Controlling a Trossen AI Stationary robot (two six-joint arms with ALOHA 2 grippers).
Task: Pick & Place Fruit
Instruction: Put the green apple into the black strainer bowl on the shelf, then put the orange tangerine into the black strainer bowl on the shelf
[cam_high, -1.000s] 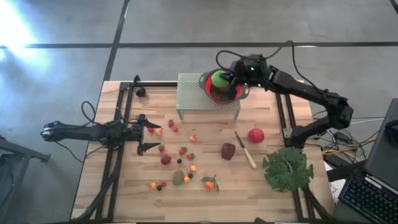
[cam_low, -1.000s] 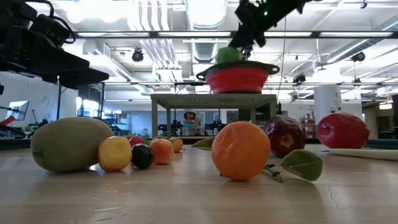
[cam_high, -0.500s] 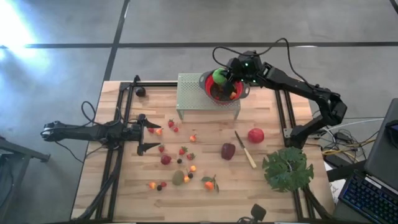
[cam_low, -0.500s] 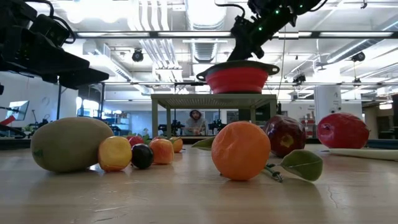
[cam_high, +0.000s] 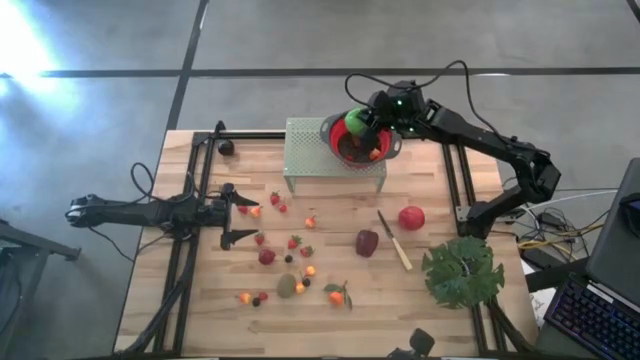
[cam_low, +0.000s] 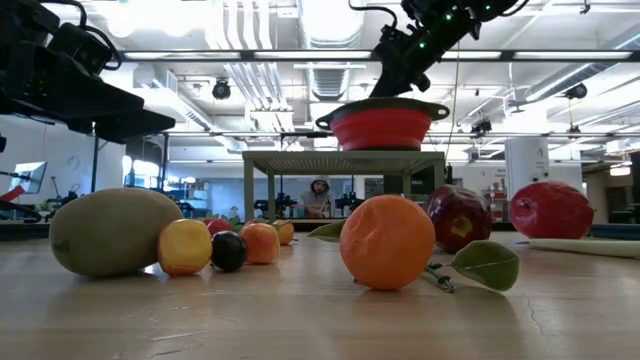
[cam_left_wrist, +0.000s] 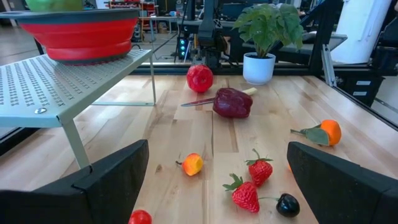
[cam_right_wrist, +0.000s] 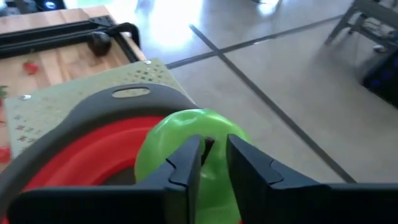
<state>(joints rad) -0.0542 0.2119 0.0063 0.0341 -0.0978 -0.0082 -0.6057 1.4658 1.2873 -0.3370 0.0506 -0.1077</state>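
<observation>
A green apple (cam_right_wrist: 186, 140) sits low in the red bowl (cam_high: 335, 140), at the bowl's far side. The bowl stands on a perforated metal stand (cam_high: 310, 150) at the table's far edge. My right gripper (cam_right_wrist: 214, 158) reaches over the bowl and is opening to let go of the apple. In the low view the bowl's rim (cam_low: 388, 105) hides the apple. My left gripper (cam_high: 240, 212) waits open at the table's left side. Loose fruit lies on the wood: strawberries (cam_left_wrist: 249, 186), a kiwi (cam_low: 110, 232), an orange (cam_low: 388, 240), a red apple (cam_high: 411, 217) and a dark maroon fruit (cam_high: 367, 243). My right gripper no longer pinches the dark stem (cam_right_wrist: 208, 146) at the top of the green apple between its two fingertips. The fingers slant down from the table's right. The apple rests below them inside the bowl.
A slim knife (cam_high: 394, 240) lies between the maroon fruit and the red apple. A leafy green plant (cam_high: 462, 270) stands at the near right. Black frame rails (cam_high: 195, 200) run along both sides of the table. A person (cam_low: 319, 190) shows far behind the stand.
My right gripper has gone a little down, carrying the green apple. A second ago the apple showed above the bowl's rim in the low view. It has now sunk behind the rim.
</observation>
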